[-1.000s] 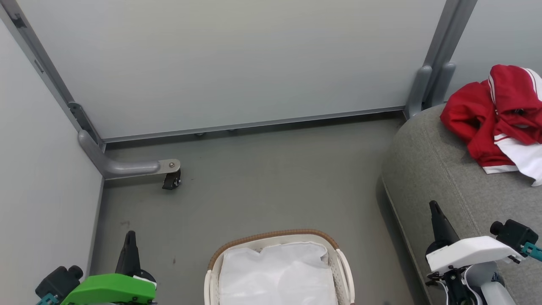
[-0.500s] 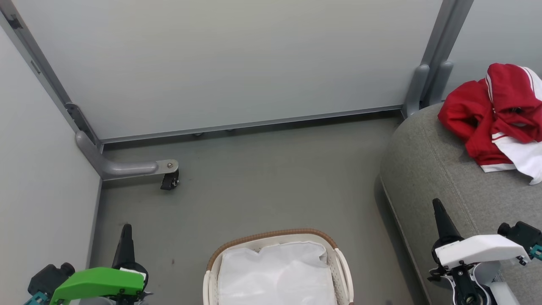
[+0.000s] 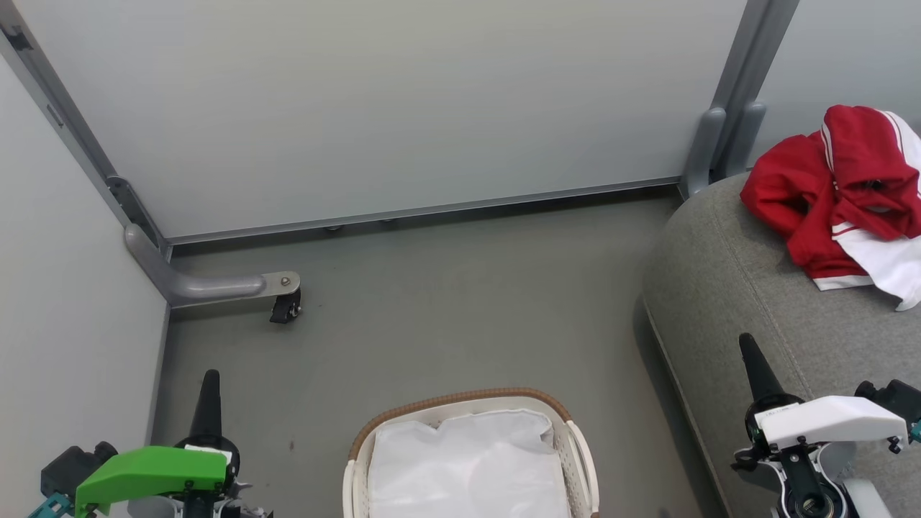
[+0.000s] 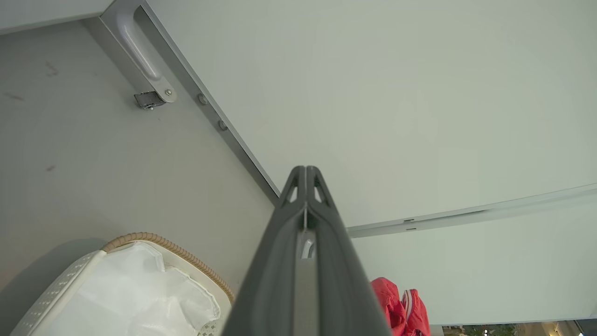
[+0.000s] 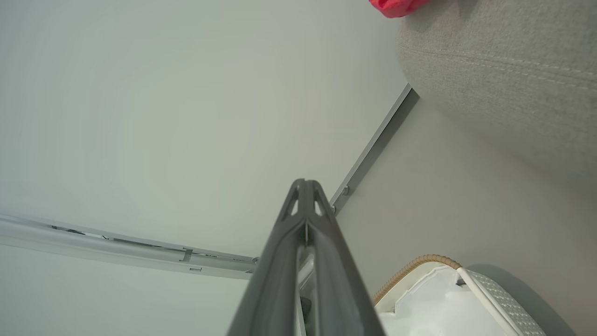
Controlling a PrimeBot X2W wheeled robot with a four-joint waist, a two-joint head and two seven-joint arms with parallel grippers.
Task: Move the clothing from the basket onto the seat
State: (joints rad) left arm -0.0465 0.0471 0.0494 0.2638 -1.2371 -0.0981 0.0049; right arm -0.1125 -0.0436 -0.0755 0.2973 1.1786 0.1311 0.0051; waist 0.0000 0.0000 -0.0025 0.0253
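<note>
The red clothing [image 3: 835, 191] with white stripes and trim lies bunched on the grey seat [image 3: 734, 288] at the far right; a red bit of it shows in the left wrist view [image 4: 401, 310] and the right wrist view [image 5: 394, 5]. The white slatted basket [image 3: 575, 446] with a brown woven rim stands on the floor at bottom centre, and its white cloth liner [image 3: 468, 467] is all that shows inside. My left gripper [image 3: 210, 378] is shut at lower left, holding nothing. My right gripper [image 3: 746, 342] is shut over the seat's front part, holding nothing.
Pale partition walls [image 3: 388, 108] close the back and left. A grey bracket foot with a small castor [image 3: 284, 309] stands on the floor at left. Grey floor [image 3: 446, 309] lies between basket, walls and seat.
Both grippers have risen slightly in the head view, and the left one has drifted slightly left. The whole picture has shifted a little, so the camera has moved. The clothing and basket stay put.
</note>
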